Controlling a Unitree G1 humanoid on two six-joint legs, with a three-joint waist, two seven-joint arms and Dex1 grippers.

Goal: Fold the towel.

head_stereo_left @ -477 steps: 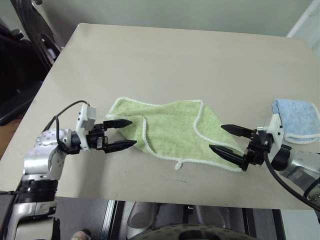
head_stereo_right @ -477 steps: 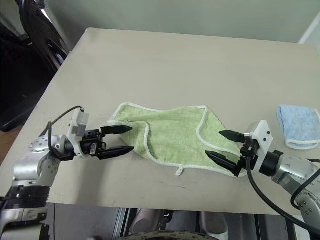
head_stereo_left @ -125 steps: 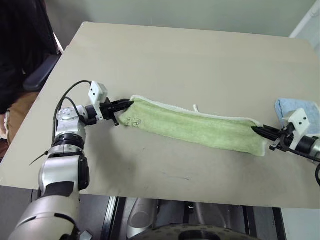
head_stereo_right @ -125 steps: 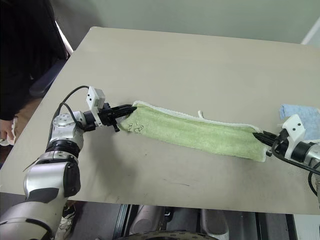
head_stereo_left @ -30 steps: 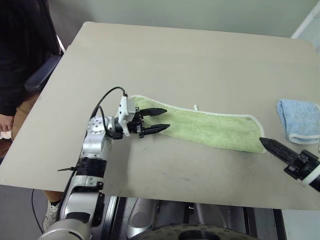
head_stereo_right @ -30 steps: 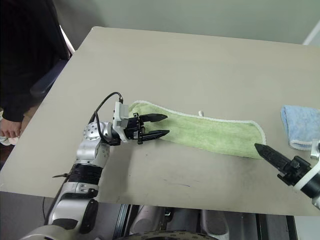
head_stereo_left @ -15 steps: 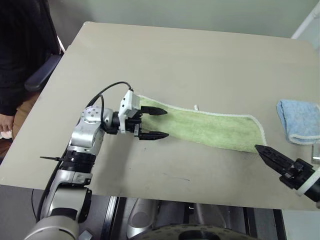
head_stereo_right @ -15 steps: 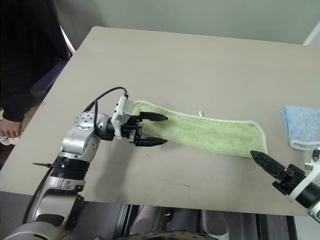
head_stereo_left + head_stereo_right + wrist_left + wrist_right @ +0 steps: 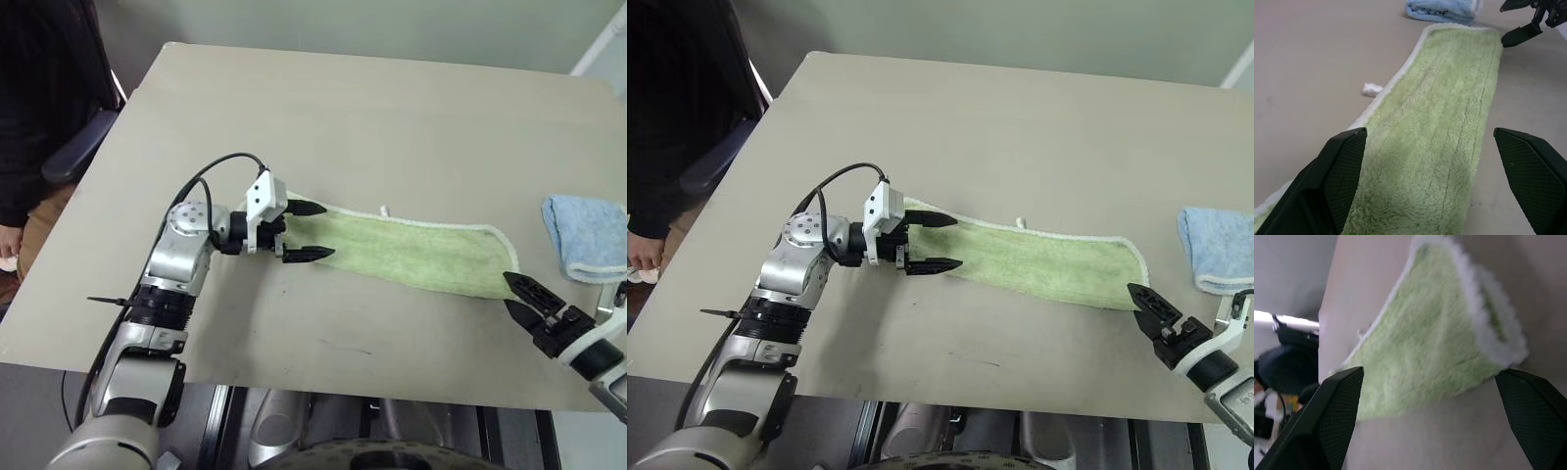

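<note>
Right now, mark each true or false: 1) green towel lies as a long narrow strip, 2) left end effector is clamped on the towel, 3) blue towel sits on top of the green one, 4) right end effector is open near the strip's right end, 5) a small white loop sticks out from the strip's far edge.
1) True. The green towel lies flat on the table as a long strip.
2) False. The left end effector is open over the strip's left end, gripping nothing.
3) False. The blue towel lies apart, to the right of the strip.
4) True. The right end effector is open just off that end.
5) True. The loop pokes out there.
</note>
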